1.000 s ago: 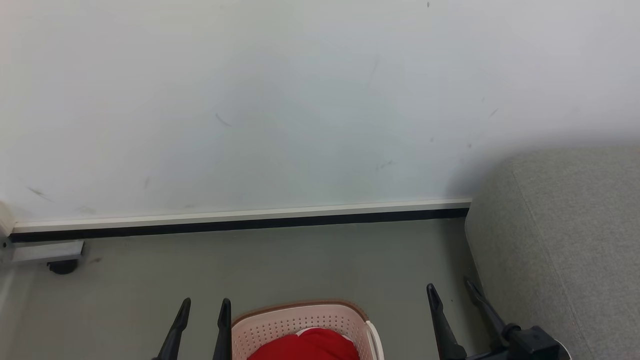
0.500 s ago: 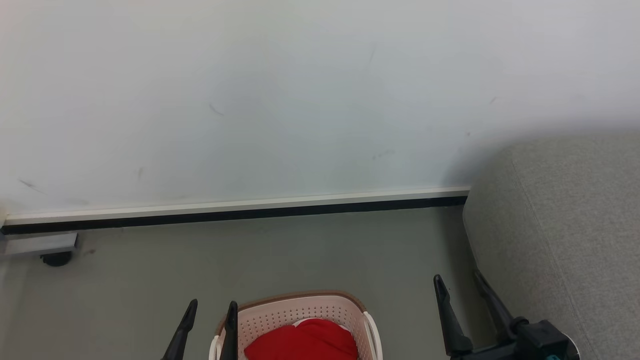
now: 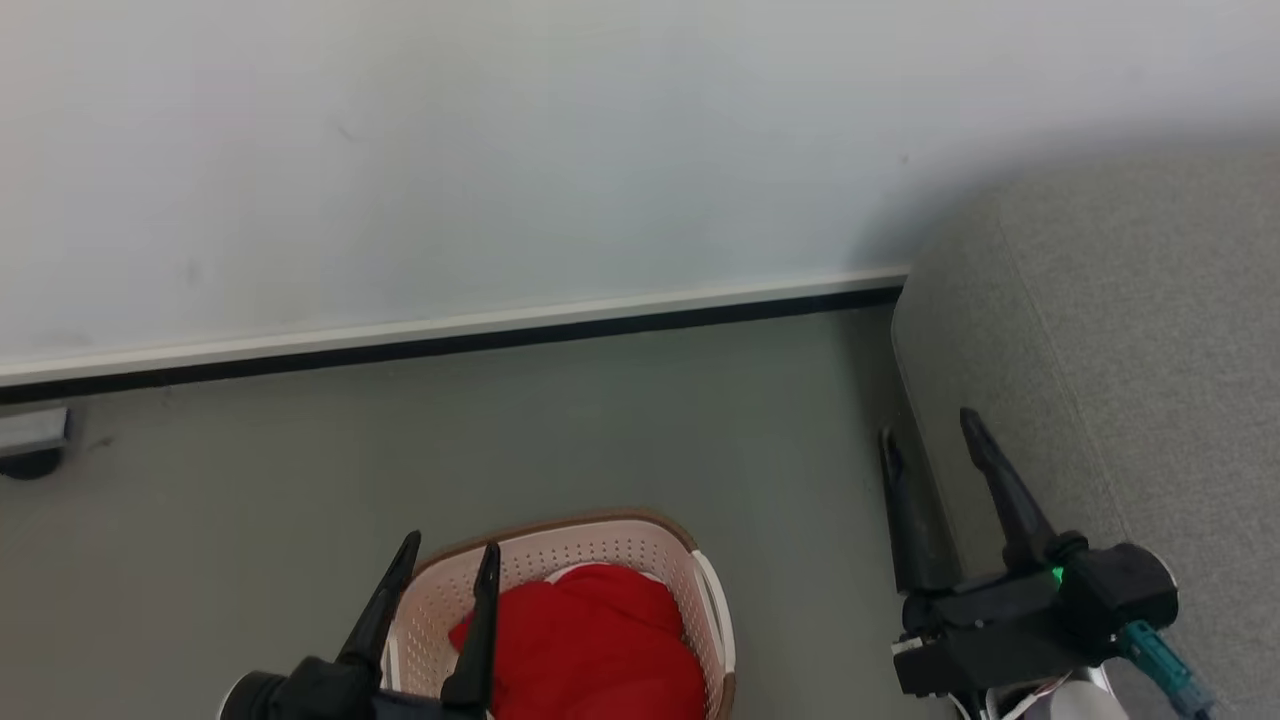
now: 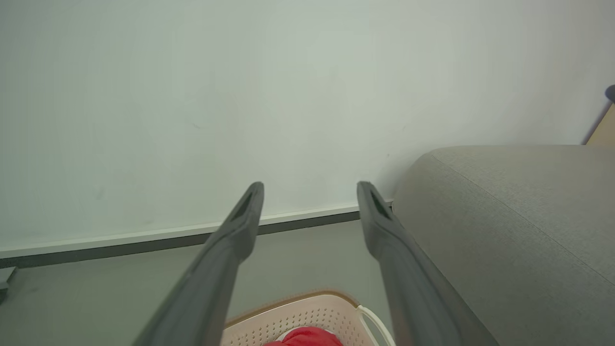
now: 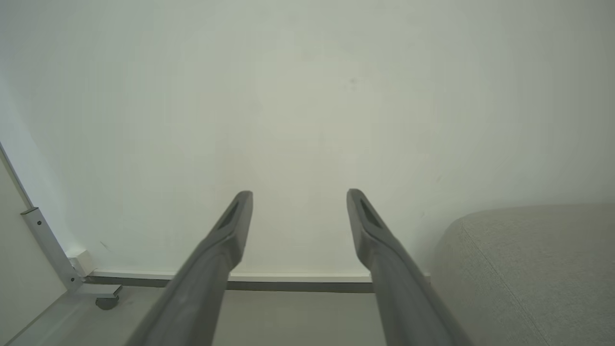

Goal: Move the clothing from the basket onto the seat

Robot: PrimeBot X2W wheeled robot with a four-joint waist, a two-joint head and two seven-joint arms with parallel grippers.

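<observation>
Bright red clothing (image 3: pixel 590 640) lies bunched in the pale cream-pink basket (image 3: pixel 590 545) on the floor at the bottom of the head view; a sliver of the clothing (image 4: pixel 305 337) and the basket (image 4: pixel 298 317) also show in the left wrist view. My left gripper (image 3: pixel 450 557) hovers open over the basket's left rim, nothing between its fingers. My right gripper (image 3: pixel 930 430) is open and empty beside the light grey seat (image 3: pixel 1130 350), which fills the right side. In the wrist views, my left gripper (image 4: pixel 310 190) and my right gripper (image 5: pixel 299 198) point at the wall.
A white wall with a white-and-black baseboard (image 3: pixel 450 335) runs behind the grey floor (image 3: pixel 600 420). A metal frame foot on a dark caster (image 3: pixel 30 450) stands at the far left. The seat (image 4: pixel 519 226) sits against the wall at the right.
The head camera has tilted down, so the wall, baseboard and seat have shifted up the picture and more of the basket and both grippers show. Both grippers stay open.
</observation>
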